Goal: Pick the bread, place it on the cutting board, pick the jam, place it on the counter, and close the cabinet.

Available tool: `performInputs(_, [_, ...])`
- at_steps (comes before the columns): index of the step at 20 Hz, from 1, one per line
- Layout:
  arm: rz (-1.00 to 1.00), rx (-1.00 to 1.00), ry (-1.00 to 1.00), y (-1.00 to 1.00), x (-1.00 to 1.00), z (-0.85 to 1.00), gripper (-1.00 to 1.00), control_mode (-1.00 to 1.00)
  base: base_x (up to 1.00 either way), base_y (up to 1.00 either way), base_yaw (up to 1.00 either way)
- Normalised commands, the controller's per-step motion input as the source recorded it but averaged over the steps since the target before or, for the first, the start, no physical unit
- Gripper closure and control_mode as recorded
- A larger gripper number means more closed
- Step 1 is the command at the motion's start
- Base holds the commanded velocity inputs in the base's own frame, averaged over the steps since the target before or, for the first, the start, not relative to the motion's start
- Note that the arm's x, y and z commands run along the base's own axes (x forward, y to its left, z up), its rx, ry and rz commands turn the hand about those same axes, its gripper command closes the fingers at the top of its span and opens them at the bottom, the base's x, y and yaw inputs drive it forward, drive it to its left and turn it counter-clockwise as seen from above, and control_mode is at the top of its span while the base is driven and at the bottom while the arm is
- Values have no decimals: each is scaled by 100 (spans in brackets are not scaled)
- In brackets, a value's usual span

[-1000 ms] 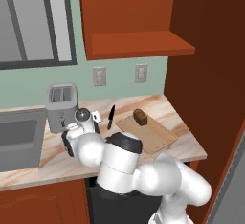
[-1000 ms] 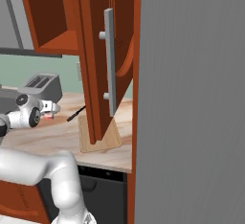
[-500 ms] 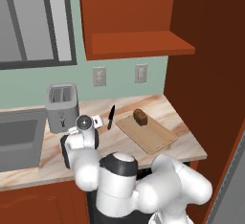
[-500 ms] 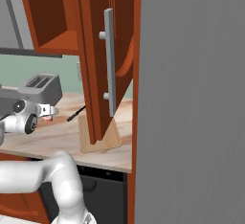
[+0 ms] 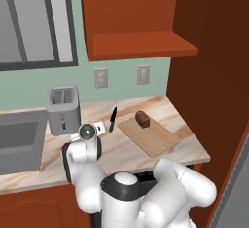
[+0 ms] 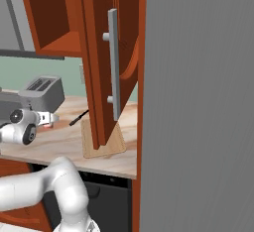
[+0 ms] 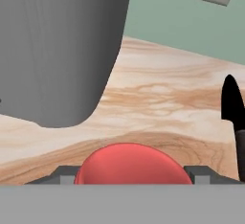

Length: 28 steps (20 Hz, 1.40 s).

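The toaster (image 5: 63, 109) stands on the marbled surface (image 5: 121, 146) against the green wall, and everything else is easiest placed from it. Just in front of the toaster and a little toward the board, the claw (image 5: 95, 128) sits low over the surface, its two fingers on either side of the red jam (image 7: 133, 164) cup; in the hand view the jam fills the space between the dark finger tips, so the claw looks clamped on the jam. From the right base view the jam (image 6: 47, 121) shows as a small red patch at the tip of the hand, below the toaster's front. A black knife (image 5: 112, 119) lies on the surface just past the claw, away from the toaster. Farther along from the toaster lies the cutting board (image 5: 154, 140), with the brown bread (image 5: 142, 119) resting on its far corner. Above, the cabinet (image 5: 141, 25) hangs open, its shelf bare, and its door (image 6: 104, 72) with the long grey handle (image 6: 114, 64) stands swung out over the board, well apart from the toaster
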Motion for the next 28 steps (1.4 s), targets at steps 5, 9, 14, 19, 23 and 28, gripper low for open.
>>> performInputs(5, [0, 0, 0, 0, -9, 0, -100, -100, 0, 0, 0])
performInputs(9, [0, 0, 0, 0, -10, 0, -100, -100, 0, 0, 0])
performInputs(14, [0, 0, 0, 0, -21, 0, -100, -100, 0, 0, 0])
performInputs(19, [0, 0, 0, 0, -32, 0, -100, -100, 0, 0, 0])
performInputs(23, [0, 0, 0, 0, -39, 0, -100, -100, 0, 0, 0])
performInputs(28, [0, 0, -2, 0, -33, 3, -100, -100, 0, 0, 0])
